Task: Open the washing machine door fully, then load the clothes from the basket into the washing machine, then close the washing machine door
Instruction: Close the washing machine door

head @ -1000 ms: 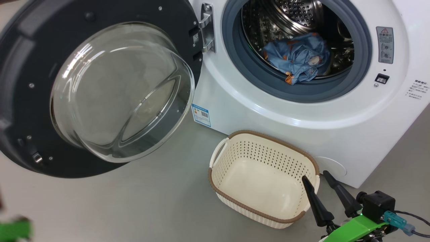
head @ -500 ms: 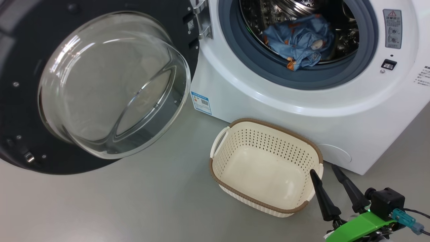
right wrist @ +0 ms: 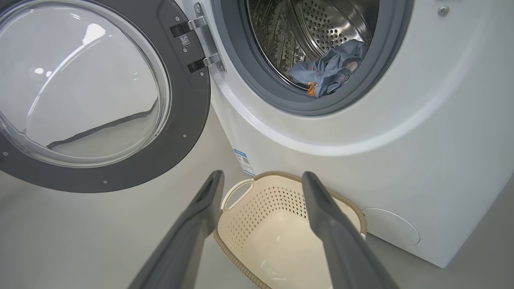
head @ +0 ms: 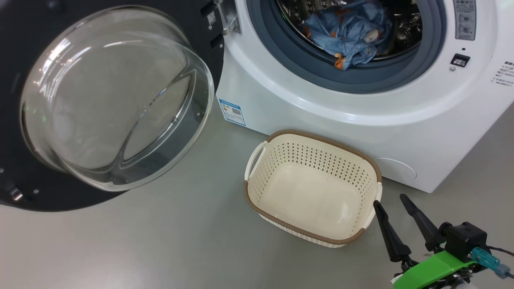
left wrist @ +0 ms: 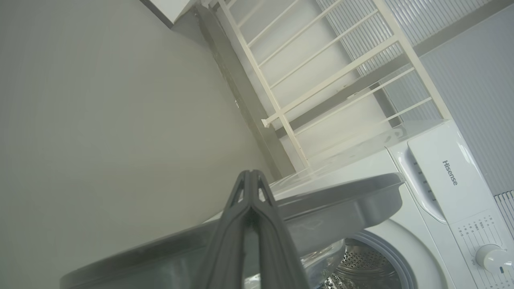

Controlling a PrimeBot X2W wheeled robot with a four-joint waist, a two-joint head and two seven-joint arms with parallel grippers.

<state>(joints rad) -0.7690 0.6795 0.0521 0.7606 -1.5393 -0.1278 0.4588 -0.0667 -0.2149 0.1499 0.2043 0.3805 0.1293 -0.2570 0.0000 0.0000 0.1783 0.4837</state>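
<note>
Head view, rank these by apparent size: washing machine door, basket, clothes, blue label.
Largest to smallest:
washing machine door, though it is nearer the camera and cropped
basket
clothes, cropped at the top
blue label

White washing machine [head: 361, 120]; black-rimmed clear door [head: 112, 96]; light blue, orange-printed clothes [head: 345, 32]; cream perforated basket [head: 257, 172], brown rim.

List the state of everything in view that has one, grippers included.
Door: swung wide open.
Drum: holds laundry.
Clothes: bunched in the drum, at its front lip.
Basket: upright on the floor, empty.
Left gripper: jaws shut, holding nothing.
Right gripper: jaws open, holding nothing.
</note>
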